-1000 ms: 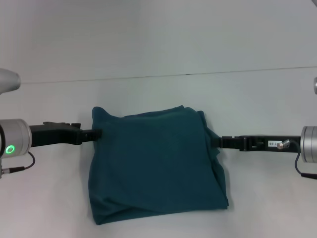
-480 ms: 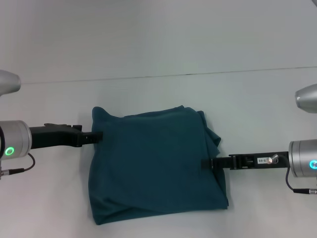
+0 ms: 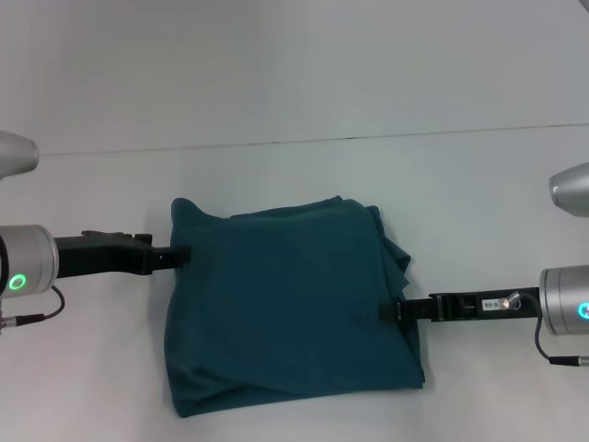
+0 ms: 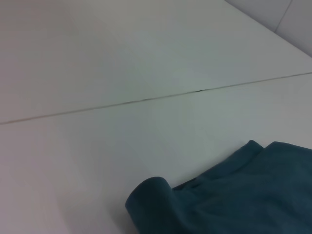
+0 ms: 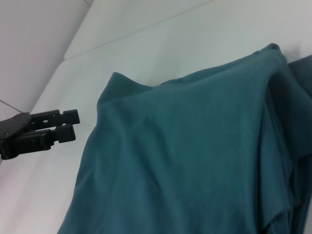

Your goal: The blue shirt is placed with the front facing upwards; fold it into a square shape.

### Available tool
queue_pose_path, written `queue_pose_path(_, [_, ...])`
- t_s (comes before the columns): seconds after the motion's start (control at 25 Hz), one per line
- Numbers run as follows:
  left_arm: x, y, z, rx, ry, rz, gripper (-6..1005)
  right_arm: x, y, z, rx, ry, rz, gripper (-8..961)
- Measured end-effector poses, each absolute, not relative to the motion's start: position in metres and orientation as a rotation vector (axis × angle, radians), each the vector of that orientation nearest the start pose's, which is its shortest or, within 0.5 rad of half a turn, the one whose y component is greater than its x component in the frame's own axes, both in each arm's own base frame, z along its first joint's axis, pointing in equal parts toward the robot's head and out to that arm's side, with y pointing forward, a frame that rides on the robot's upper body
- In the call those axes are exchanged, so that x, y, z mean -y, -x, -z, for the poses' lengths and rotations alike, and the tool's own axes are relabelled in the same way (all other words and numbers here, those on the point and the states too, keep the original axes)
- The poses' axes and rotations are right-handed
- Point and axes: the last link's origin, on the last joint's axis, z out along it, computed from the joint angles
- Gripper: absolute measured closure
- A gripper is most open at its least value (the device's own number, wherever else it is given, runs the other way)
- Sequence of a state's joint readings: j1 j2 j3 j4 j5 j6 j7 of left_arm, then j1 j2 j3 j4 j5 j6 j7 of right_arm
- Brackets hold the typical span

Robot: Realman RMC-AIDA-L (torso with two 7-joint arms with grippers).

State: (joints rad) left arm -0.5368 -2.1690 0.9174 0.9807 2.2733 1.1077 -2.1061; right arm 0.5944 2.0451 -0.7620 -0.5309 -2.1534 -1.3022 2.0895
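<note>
Two grippers: left gripper at the shirt's far left corner, right gripper at its right edge; grip can't be told.
shirt: folded between them, soft, limp; pinch edges.

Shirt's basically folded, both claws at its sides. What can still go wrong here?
1. The right claw overlaps the right edge of the dark teal-blue cotton shirt; if it snags the cloth while pulling away, it may drag the layers open.
2. That right edge is bunched with loose layers, so the square could slump.
3. The left claw sits at the shirt's upper left corner, which looks rolled; a sideways move may flip it.
</note>
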Motion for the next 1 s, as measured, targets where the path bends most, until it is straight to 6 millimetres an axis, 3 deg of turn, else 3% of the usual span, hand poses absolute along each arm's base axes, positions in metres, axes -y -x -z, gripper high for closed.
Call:
queue_pose_path(0.56, [-0.387,0.252,0.001,1.085,2.339,0.272,288,-0.352,-0.285,0.036,-1.618,2.383,-0.446,424])
queue_pose_path(1.0, [-0.386,0.254,0.002,1.086,2.339,0.268,288,-0.358,-0.283,0.038,-1.572,2.357,-0.485,856])
